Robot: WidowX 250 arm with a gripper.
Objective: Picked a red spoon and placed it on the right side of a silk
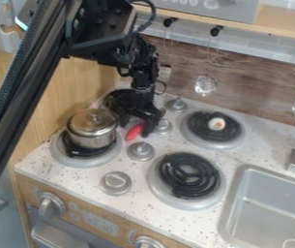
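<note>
A black robot arm (pixel 22 89) slants in from the upper left over a speckled toy stove bench (pixel 79 178). Its end effector (pixel 135 130) hangs down left of the middle, low over the surface, just right of a lidded metal pot. The two fingers stand apart, so it looks released, one finger on the left and one on the right of the red spoon (pixel 134 131). The visible red part of the spoon lies between and just in front of them, in the gap between the pot and the metal knobs. The rest of the spoon is hidden, and I cannot tell whether either finger touches it.

The pot (pixel 93 129) sits on the near left burner (pixel 67 158), close beside the end effector and hemming it in on the left. On the right, a far knob (pixel 162 126) stands just beside the right finger, with a nearer knob (pixel 140 151) just in front of the spoon. Another burner is partly hidden behind the end effector. Farther right, a small white and orange item (pixel 216 124) rests on the far right burner (pixel 194 137). The near right burner (pixel 163 196) has black coils, and a grey sink (pixel 240 180) lies at the right edge.
</note>
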